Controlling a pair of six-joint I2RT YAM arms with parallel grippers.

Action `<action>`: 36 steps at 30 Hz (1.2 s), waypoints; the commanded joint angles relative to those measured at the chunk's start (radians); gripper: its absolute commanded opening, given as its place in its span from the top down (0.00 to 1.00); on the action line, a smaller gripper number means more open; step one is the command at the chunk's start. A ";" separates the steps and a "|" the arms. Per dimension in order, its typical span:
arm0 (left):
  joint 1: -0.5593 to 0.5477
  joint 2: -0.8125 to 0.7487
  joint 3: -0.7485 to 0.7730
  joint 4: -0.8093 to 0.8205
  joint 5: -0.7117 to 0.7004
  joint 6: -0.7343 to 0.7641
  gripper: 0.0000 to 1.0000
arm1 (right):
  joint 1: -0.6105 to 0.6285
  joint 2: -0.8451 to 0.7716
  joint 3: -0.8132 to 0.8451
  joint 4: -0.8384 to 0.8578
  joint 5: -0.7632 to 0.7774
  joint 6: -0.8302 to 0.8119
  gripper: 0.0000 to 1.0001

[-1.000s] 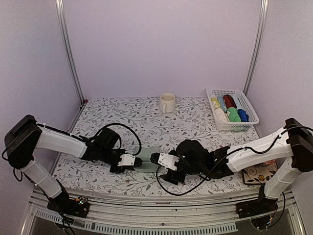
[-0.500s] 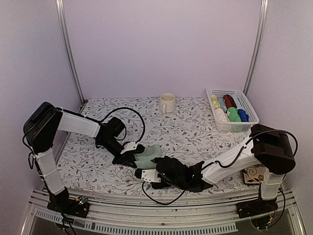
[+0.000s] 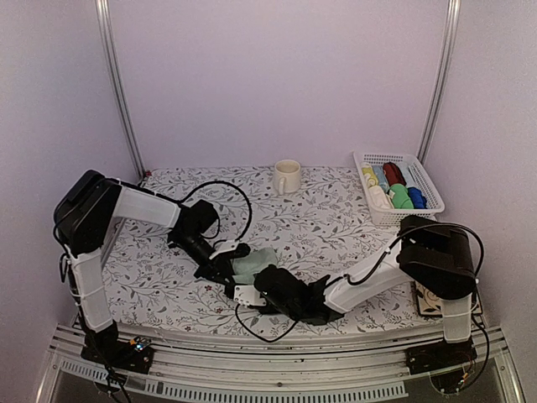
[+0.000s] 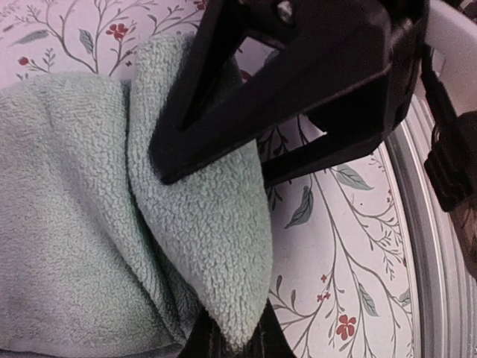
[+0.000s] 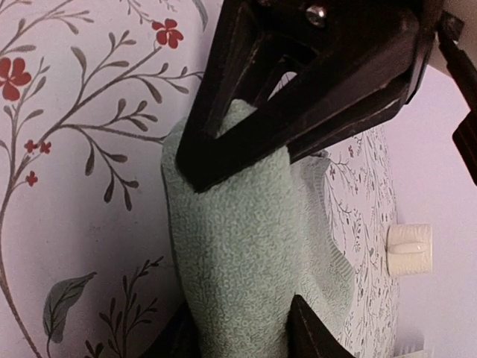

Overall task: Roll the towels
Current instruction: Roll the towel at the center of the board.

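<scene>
The left tool grips one pale sage-green terry towel (image 3: 255, 261), bunched on the floral-print tablecloth (image 3: 159, 281) at front centre. Left gripper (image 4: 200, 257) is clamped on a folded edge of it, and right gripper (image 5: 240, 252) is closing on its rolled end. White plastic basket (image 3: 401, 157) sits back right, cream ceramic mug (image 3: 286, 177) at back middle.

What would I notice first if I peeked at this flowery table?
The left tool and the right tool meet near the front of the table, the left pinching one fuzzy green towel, the right closing on it. At the back right, a white basket holds bright rolled cloths, and a cream mug stands at the back middle.
</scene>
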 commanded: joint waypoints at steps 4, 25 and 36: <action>-0.012 0.067 -0.058 -0.131 -0.125 0.015 0.94 | -0.025 0.031 0.048 -0.170 -0.052 0.107 0.72; -0.080 -0.733 -0.694 0.715 -0.413 -0.149 0.26 | -0.170 0.061 0.290 -0.708 -0.710 0.370 0.83; -0.219 -0.937 -0.911 0.979 -0.548 -0.038 0.21 | -0.245 0.162 0.490 -0.872 -0.867 0.405 0.82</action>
